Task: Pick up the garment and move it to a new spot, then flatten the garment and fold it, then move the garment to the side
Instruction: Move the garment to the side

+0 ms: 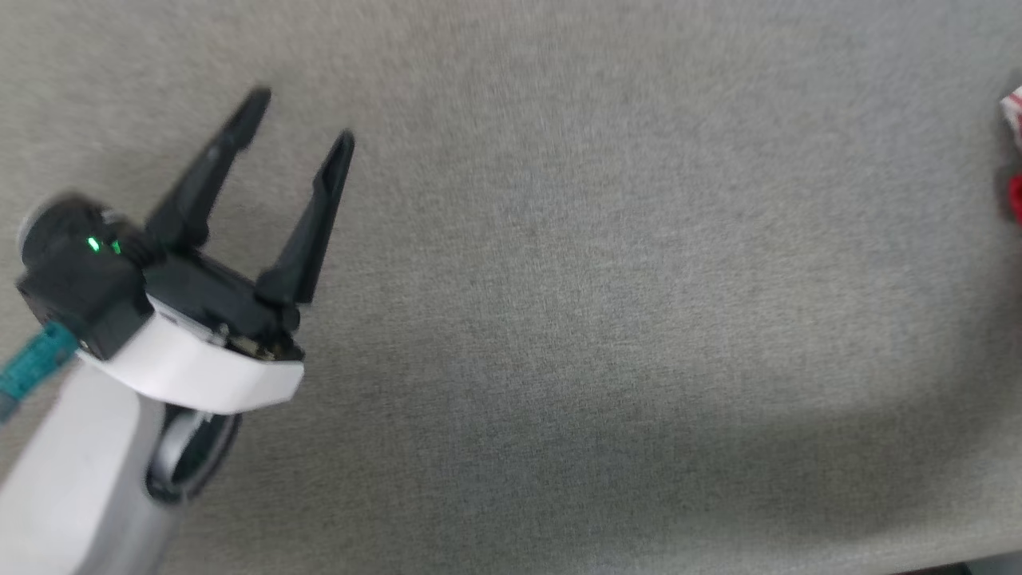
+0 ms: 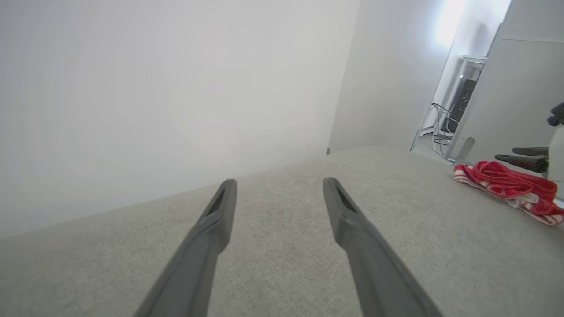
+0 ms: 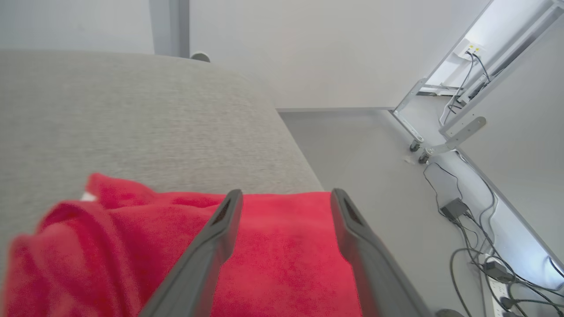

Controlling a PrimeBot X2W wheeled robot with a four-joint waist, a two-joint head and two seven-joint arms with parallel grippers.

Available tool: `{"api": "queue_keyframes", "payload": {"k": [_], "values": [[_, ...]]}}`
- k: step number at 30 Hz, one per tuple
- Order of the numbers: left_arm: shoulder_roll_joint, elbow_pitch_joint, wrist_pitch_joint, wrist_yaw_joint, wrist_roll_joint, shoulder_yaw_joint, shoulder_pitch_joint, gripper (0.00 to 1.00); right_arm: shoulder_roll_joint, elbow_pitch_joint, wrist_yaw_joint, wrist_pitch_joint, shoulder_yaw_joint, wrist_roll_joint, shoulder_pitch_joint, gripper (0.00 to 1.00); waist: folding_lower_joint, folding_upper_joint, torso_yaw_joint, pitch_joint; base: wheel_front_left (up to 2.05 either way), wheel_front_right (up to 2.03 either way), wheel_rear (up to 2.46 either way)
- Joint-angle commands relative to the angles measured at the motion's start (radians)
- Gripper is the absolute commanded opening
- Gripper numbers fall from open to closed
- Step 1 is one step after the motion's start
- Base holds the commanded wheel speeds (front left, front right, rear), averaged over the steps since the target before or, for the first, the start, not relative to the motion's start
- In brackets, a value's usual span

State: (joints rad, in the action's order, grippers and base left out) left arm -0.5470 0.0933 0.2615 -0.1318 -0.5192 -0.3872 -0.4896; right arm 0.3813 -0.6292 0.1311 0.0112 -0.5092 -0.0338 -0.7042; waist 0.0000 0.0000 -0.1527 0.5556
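On the grey surface, the garment is shown bunched under the wide-spread right gripper; the left gripper is likewise spread.

garment: soft cloth | work surface: matt woven fabric | left claw: matt plastic

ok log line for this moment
left gripper: open, empty, above grey fabric surface | right gripper: open, over red garment with red-white striped trim | garment: bunched at surface edge
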Motion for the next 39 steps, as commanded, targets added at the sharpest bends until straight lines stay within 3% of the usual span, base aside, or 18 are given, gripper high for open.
{"api": "queue_keyframes", "payload": {"k": [1, 10, 22, 31, 39], "values": [[0.019, -0.012, 0.005, 0.003, -0.005, 0.014, 0.042, 1.0, -0.008, 0.005, -0.001, 0.018, 0.038, 0.02, 0.018, 1.0, 0.0, 0.0, 0.017, -0.072, 0.0, 0.0, 0.0], [0.118, -0.095, 0.005, 0.003, 0.007, 0.069, 0.243, 1.0, -0.09, 0.031, -0.001, 0.112, 0.313, 0.137, 0.168, 1.0, 0.0, 0.0, 0.085, -0.252, 0.0, 0.0, 0.0], [0.213, -0.208, 0.005, 0.003, 0.019, 0.172, 0.46, 1.0, -0.159, 0.056, -0.001, 0.232, 0.486, 0.253, 0.374, 1.0, 0.0, 0.0, 0.174, -0.465, 0.0, 0.0, 0.0], [0.259, -0.203, 0.005, 0.003, 0.049, 0.251, 0.6, 1.0, -0.204, 0.196, -0.001, 0.253, 0.51, 0.312, 0.542, 1.0, 0.0, 0.0, 0.202, -0.566, 0.0, 0.0, 0.0], [0.282, -0.15, 0.005, 0.003, 0.066, 0.299, 0.661, 1.0, -0.22, 0.331, -0.001, 0.253, 0.451, 0.299, 0.656, 1.0, 0.0, 0.0, 0.231, -0.59, 0.0, 0.0, 0.0]]}}
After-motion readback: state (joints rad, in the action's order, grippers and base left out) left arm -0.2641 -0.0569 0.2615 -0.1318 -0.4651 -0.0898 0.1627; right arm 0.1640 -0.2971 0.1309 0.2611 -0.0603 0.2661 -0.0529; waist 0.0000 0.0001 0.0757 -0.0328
